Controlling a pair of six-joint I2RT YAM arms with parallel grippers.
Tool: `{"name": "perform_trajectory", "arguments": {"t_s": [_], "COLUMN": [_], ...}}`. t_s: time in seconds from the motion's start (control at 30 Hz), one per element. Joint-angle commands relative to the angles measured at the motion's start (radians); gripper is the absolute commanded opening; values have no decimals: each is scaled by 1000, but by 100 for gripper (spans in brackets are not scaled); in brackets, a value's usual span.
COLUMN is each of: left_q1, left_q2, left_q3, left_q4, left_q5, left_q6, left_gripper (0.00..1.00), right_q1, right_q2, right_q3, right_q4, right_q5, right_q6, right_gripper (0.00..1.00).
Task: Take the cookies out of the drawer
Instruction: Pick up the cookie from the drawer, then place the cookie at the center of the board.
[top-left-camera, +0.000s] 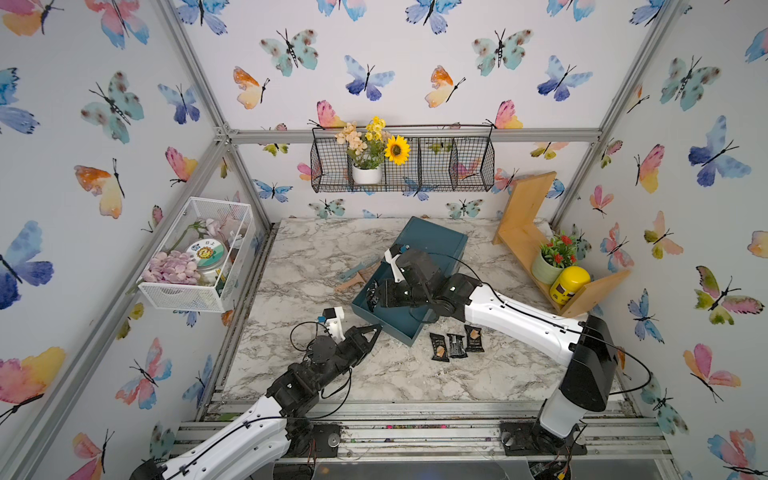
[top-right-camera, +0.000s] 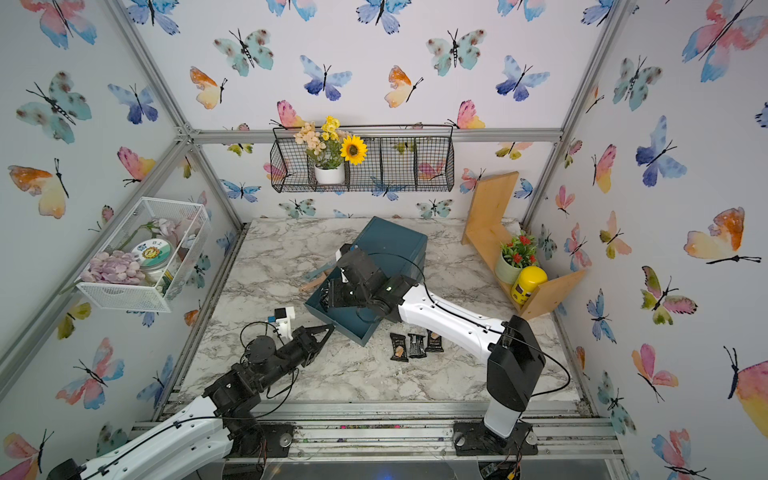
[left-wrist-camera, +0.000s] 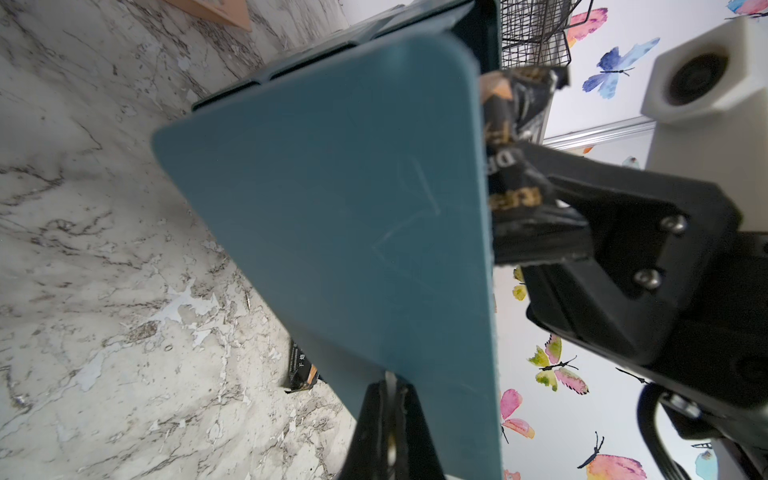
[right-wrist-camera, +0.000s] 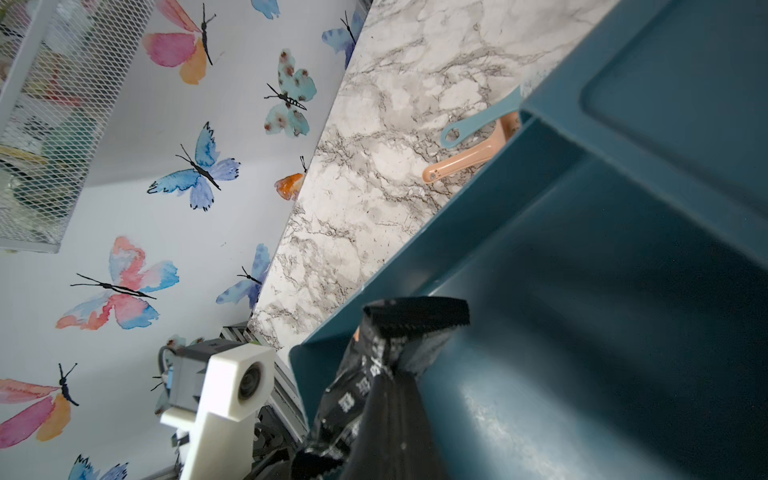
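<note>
right gripper (top-left-camera: 372, 296) pinches a black cookie packet (right-wrist-camera: 415, 320) above the drawer (top-left-camera: 399, 336). laid-out packets (top-left-camera: 456, 345) lie just past its front wall; left gripper (top-left-camera: 374, 330) closed there.

Butterfly wallpaper (top-left-camera: 415, 83) surrounds a grey-veined marble tabletop (top-left-camera: 415, 382).

Lab robot cell dressed homey: aluminium extrusion frame (top-left-camera: 415, 135), butterfly wallpaper (top-left-camera: 415, 62), marble-print bench (top-left-camera: 395, 382), flower basket (top-left-camera: 457, 166), arm bases (top-left-camera: 540, 440) on a rail (top-left-camera: 415, 432).
</note>
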Motion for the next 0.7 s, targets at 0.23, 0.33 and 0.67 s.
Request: {"name": "perform_trajectory", "arguments": {"t_s": [0.23, 0.33, 0.67], "left_q1": [2, 0, 1], "left_q2": [-1, -4, 5], "left_q3": [21, 19, 23], "left_q4": [29, 28, 37], "left_q5": [-20, -22, -17], "left_q6": [24, 25, 28], "left_gripper": [0, 0, 0], "right_q1": [6, 6, 1], "right_q2": [-171, -226, -373], "right_q3": [-41, -61, -136], "right_q4": [-84, -129, -343], "right_q5": [117, 163, 388], "right_q6": [-53, -71, -89], "right_gripper": [1, 1, 1]}}
